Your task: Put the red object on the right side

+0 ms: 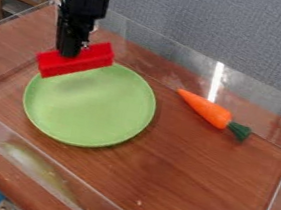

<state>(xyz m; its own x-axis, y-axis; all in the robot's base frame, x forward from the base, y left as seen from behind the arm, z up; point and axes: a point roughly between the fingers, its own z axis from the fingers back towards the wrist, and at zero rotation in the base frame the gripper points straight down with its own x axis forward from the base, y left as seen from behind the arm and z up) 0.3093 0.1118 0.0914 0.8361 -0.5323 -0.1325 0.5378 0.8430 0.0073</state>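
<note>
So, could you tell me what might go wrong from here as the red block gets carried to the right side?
1. The tool holds the red block at one spot, and the block hangs tilted over the green plate, so it could swing or slip out on the way.
2. The toy carrot lies on the right part of the table; a careless drop could knock it.
3. Clear walls surround the table, so a wide sweep might hit them.

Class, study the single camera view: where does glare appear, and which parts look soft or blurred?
Camera view: a bright glare streak on the clear back wall above the carrot; the dark gripper and red object look slightly soft; the green plate is evenly lit.
</note>
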